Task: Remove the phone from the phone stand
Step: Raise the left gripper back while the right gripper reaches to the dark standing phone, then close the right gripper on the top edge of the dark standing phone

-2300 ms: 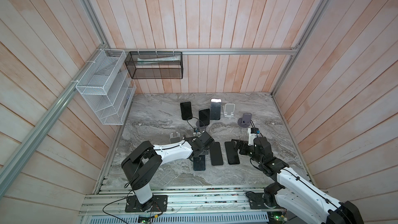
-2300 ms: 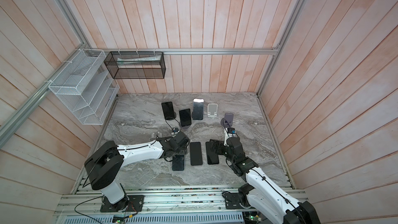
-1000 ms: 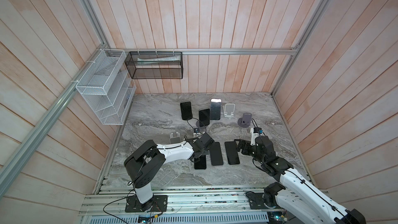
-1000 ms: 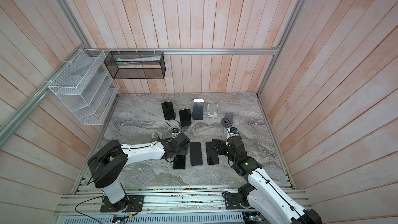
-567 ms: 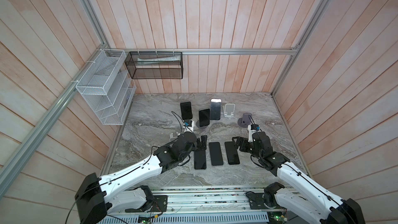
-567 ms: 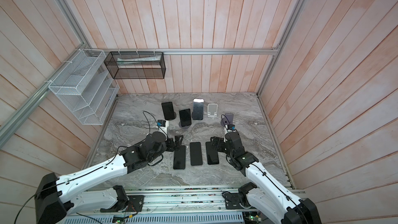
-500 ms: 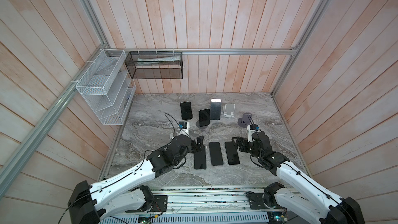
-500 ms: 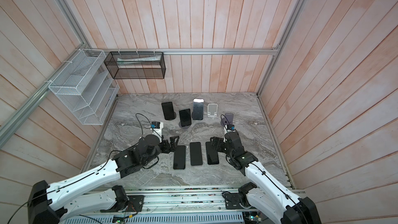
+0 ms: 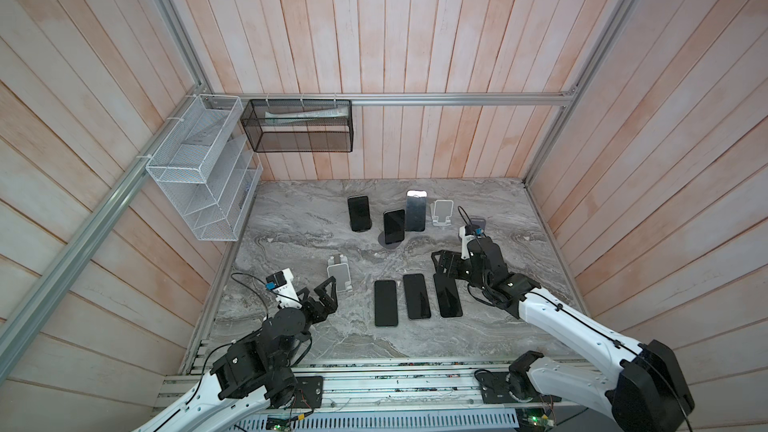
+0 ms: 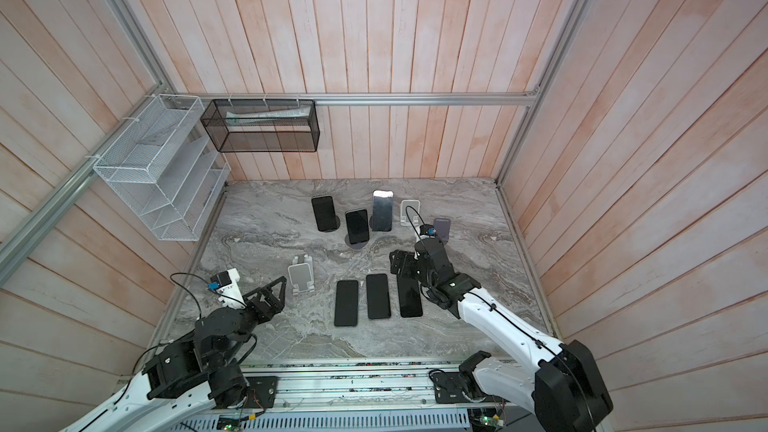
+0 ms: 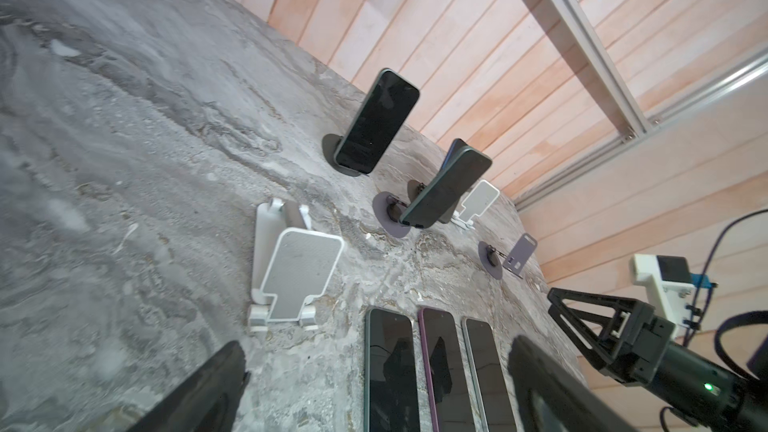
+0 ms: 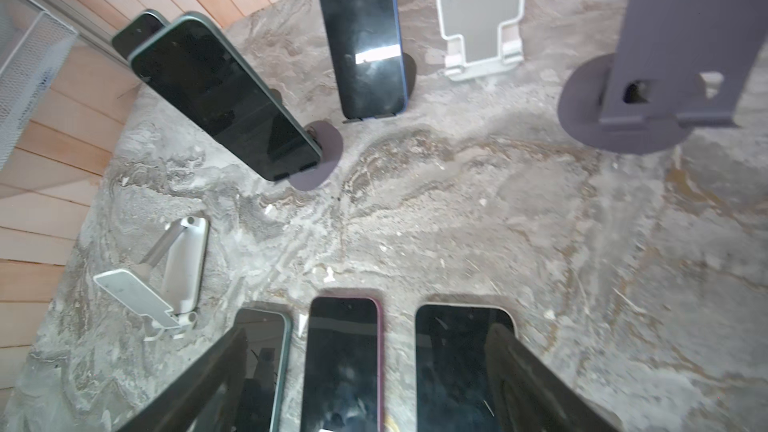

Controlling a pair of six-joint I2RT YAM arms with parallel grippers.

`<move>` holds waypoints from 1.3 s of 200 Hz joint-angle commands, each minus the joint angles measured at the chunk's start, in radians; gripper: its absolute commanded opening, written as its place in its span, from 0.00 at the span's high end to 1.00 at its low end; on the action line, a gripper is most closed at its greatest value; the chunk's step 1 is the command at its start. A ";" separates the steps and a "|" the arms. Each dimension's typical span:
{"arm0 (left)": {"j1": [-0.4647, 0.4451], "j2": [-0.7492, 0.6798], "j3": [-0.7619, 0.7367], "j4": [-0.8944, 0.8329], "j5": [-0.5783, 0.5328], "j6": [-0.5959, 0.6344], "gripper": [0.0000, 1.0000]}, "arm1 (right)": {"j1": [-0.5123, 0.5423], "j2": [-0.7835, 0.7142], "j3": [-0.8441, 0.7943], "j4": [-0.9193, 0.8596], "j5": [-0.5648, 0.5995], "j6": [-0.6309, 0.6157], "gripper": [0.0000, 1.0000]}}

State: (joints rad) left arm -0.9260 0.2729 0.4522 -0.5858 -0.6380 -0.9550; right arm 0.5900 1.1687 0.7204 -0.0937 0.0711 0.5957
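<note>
Grey marbled surface (image 9: 291, 218) is carrying everything. In both top views three flat phones (image 9: 417, 296) are lying side by side near the front, presumably already taken down, while three propped phones (image 9: 394, 226) are leaning on stands (image 9: 384, 243) at the back, tilted as for viewing. The left gripper (image 9: 327, 290) is hovering with jaws spread wide just beside an empty white stand (image 9: 340, 278), holding nothing; the right gripper (image 9: 441, 268) is hanging equally wide over the far end of the rightmost flat phone, also empty, and pointing toward the back row. The left wrist view is looking out between its gripper's fingers (image 11: 199, 392) at that white stand and the flat phones. The right wrist view is facing the middle propped phone (image 12: 224, 97), which is resting on a round purple base (image 12: 322, 155) and is likely the next one to lift, with an empty purple stand (image 12: 681, 56) standing close by.
</note>
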 commanded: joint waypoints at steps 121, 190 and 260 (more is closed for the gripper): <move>0.000 0.004 -0.078 -0.142 0.128 -0.228 0.00 | 0.096 0.578 0.737 -0.133 0.115 -0.277 0.02; 0.000 -0.005 -0.080 -0.149 0.125 -0.202 0.00 | 0.098 0.715 0.917 -0.210 0.089 -0.353 0.02; 0.000 -0.005 -0.081 -0.138 0.122 -0.196 0.00 | 0.103 0.759 0.922 -0.202 0.100 -0.299 0.02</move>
State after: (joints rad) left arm -0.9260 0.2764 0.3801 -0.7258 -0.5205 -1.1706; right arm 0.6834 1.9038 1.6302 -0.2783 0.1596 0.2703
